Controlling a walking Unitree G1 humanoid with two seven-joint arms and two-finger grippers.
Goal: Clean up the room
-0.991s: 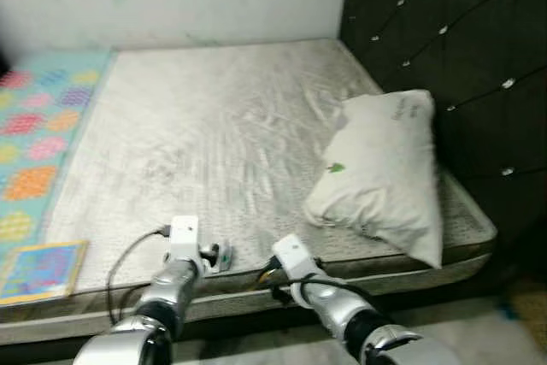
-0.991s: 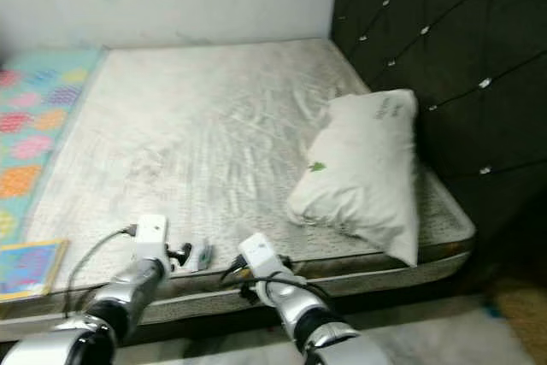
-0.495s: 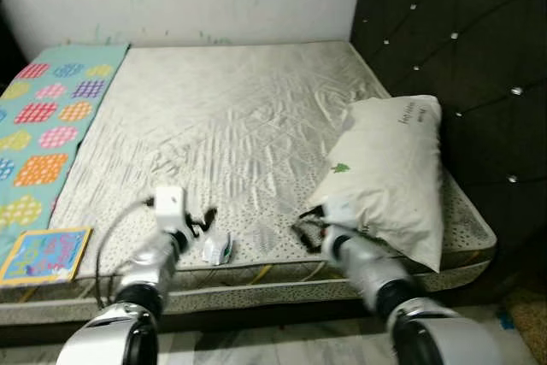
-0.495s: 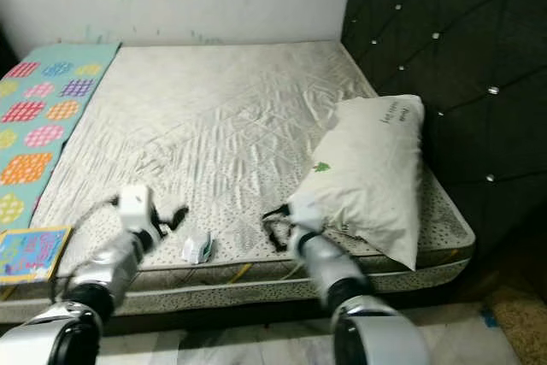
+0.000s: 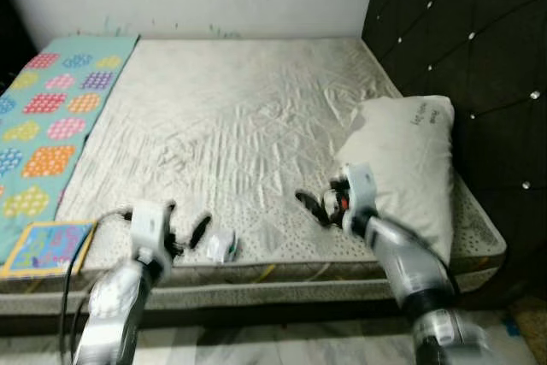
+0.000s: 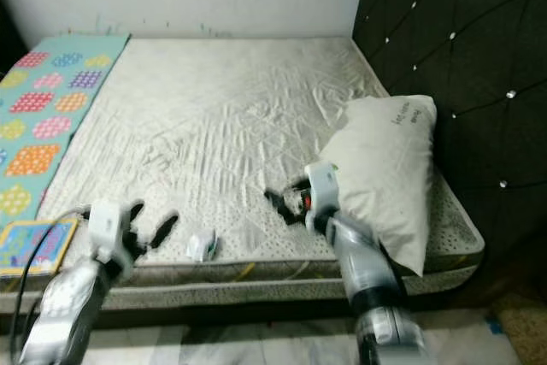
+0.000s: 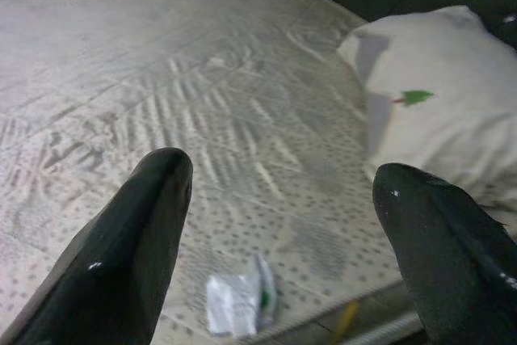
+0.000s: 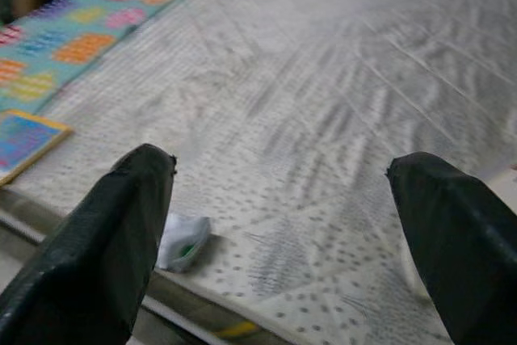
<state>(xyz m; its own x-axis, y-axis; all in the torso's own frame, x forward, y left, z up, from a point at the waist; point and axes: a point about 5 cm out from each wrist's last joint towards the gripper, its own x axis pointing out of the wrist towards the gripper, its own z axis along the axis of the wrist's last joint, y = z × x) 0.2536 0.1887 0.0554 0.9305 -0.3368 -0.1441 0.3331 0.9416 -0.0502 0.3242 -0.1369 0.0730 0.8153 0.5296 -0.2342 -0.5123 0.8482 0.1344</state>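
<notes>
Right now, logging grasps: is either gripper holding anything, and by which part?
Nothing is held. Left gripper and right gripper are open, above the grey quilted mattress.

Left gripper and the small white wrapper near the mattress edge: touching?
Apart. In the left wrist view the left gripper is open, and bare mattress separates both fingers from the wrapper.
</notes>
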